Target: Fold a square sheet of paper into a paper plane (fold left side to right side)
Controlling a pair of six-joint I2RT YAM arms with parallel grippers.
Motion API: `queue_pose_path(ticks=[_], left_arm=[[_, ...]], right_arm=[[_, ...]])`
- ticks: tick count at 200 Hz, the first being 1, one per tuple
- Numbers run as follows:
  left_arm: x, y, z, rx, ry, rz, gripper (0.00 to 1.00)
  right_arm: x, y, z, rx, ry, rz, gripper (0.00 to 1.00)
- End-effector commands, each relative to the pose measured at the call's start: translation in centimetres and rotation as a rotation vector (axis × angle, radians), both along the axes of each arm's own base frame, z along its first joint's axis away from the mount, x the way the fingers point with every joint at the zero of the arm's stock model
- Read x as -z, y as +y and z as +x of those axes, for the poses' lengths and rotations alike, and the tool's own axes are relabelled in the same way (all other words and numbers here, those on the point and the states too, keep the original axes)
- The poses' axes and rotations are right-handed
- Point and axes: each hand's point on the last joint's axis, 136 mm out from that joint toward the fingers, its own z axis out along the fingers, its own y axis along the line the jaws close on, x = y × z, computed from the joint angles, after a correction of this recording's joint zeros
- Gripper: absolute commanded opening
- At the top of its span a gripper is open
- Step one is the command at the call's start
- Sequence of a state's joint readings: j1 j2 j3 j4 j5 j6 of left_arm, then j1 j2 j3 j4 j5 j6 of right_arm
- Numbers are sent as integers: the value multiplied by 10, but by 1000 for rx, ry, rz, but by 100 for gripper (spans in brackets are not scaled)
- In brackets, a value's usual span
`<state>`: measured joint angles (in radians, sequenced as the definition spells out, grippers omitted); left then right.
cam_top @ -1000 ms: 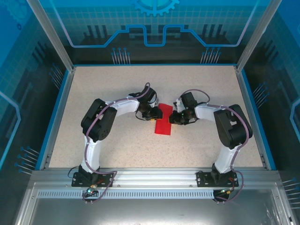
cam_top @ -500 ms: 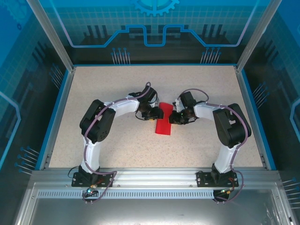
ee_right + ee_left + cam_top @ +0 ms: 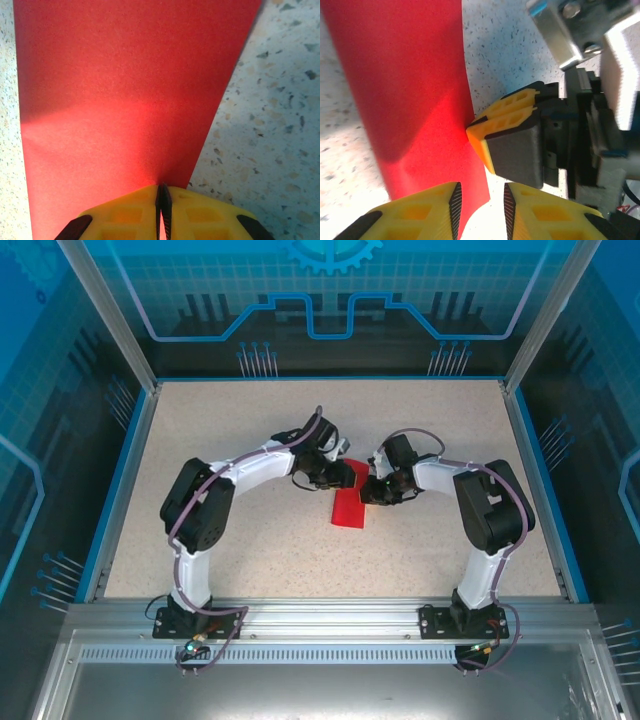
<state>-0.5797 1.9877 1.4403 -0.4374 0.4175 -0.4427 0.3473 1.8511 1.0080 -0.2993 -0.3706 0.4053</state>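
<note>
**Inventory, working outward from my end of the rig**

1. Left arm base (image 3: 195, 618) and right arm base (image 3: 470, 620): bolted to the metal rail (image 3: 330, 612), at 7 and 5 o'clock of the table.
2. Table (image 3: 240, 540): speckled beige top with a blue rim.
3. Red sheet of paper (image 3: 350, 510): folded to a narrow strip. It lies near the table's centre, its long axis running from 6 towards 1 o'clock.
4. Right gripper (image 3: 162, 192): at the strip's 2 o'clock. Its jaws are clenched to a hairline seam, with the tips touching the paper's right edge. I cannot tell whether any paper is nipped in the seam.
5. Left gripper (image 3: 481, 195): at the strip's 11 o'clock, facing the right one. I read it as partly open, with a clear gap between the jaws and the paper's edge running into that gap.
6. Blue glass panel (image 3: 330, 300): the back wall, at 12 o'clock.
</note>
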Motion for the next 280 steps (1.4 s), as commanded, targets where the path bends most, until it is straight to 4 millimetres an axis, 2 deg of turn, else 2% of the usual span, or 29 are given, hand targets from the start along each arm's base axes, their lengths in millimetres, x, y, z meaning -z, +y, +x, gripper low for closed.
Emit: queue_pose_path(ticks=[1, 72, 151, 180, 223, 260, 280], left_arm=[[12, -9, -2, 26, 48, -18, 31], [56, 8, 3, -31, 103, 29, 31], [83, 39, -7, -70, 156, 67, 31], [79, 48, -9, -84, 150, 66, 31], [61, 59, -7, -97, 117, 59, 31], [29, 42, -2, -70, 54, -23, 30], [21, 25, -2, -38, 48, -61, 30]], right_arm=[[30, -17, -23, -8, 96, -120, 14], [34, -22, -24, -12, 110, -156, 14], [39, -29, -28, -21, 127, -199, 13], [40, -30, -28, -23, 131, -202, 13], [39, -26, -28, -28, 133, -182, 13], [35, -21, -26, -32, 124, -157, 13], [35, -19, -26, -35, 124, -152, 13]])
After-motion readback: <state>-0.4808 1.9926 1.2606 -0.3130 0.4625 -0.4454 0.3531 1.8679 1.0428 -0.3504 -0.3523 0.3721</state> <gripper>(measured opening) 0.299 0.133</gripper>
